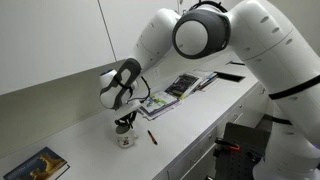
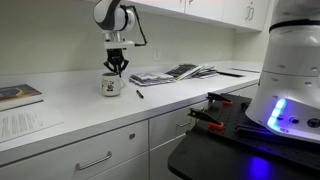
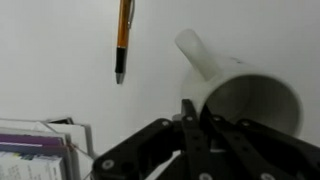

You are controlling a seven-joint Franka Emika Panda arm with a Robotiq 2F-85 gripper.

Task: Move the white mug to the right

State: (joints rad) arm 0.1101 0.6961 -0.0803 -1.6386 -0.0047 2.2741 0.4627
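The white mug (image 1: 125, 138) stands upright on the white counter (image 1: 90, 125), and it shows in both exterior views (image 2: 111, 86). In the wrist view the mug (image 3: 250, 100) fills the right side, with its handle pointing up and left. My gripper (image 1: 124, 121) is directly over the mug (image 2: 118, 70). Its fingers (image 3: 190, 115) are nearly together at the mug's rim and appear to pinch the rim wall.
An orange pen (image 1: 152, 137) lies on the counter close to the mug (image 2: 139, 93) (image 3: 122, 40). Open magazines (image 1: 180, 88) lie further along the counter (image 2: 170, 73). A book (image 1: 35, 165) lies at the other end (image 2: 18, 94), beside a paper sheet (image 2: 20, 125).
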